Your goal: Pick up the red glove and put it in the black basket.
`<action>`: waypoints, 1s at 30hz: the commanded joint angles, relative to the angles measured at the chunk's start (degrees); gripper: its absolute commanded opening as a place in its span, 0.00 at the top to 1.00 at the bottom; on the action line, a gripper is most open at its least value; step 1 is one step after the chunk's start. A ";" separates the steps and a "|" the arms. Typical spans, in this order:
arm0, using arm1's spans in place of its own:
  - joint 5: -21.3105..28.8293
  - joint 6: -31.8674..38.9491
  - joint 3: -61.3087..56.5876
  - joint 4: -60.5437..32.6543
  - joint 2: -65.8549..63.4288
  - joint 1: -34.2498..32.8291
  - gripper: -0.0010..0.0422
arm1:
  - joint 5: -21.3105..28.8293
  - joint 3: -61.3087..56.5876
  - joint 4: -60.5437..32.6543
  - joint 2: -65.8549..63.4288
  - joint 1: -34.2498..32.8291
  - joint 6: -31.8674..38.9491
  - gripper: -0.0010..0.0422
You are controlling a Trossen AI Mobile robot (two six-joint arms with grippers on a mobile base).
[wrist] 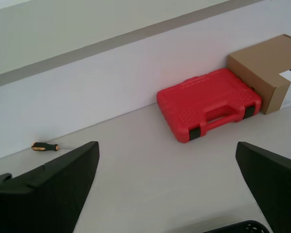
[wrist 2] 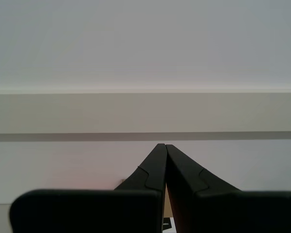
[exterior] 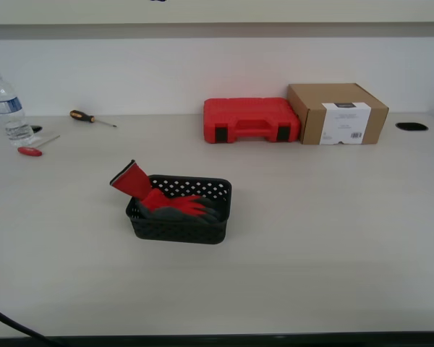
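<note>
Inside the black basket (exterior: 179, 224) lies the red glove (exterior: 159, 196), cuff over its rim. First gripper (wrist: 167, 182) gapes wide, empty; second gripper (wrist 2: 165, 148) is pinched closed.

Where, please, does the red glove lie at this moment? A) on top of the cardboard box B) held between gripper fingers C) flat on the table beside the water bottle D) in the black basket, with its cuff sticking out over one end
D: the exterior view shows the red glove lying inside the black basket, its cuff poking up over the end toward the exterior view's left.
</note>
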 commanded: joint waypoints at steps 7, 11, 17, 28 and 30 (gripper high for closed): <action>0.00 0.15 0.11 0.22 0.02 0.00 0.98 | 0.09 0.04 0.17 0.00 -0.04 -0.42 0.94; 0.00 0.15 0.11 0.22 0.02 0.00 0.98 | 0.09 0.04 0.17 0.00 -0.07 -0.39 0.69; 0.00 0.15 0.11 0.22 0.02 0.00 0.98 | 0.09 0.04 0.17 0.00 -0.07 -0.09 0.01; 0.00 0.15 0.11 0.22 0.02 -0.02 0.98 | 0.11 0.04 0.17 0.00 -0.07 -0.35 0.87; 0.00 0.15 0.11 0.22 0.02 0.00 0.98 | 0.11 0.04 0.17 0.00 -0.07 -0.37 0.74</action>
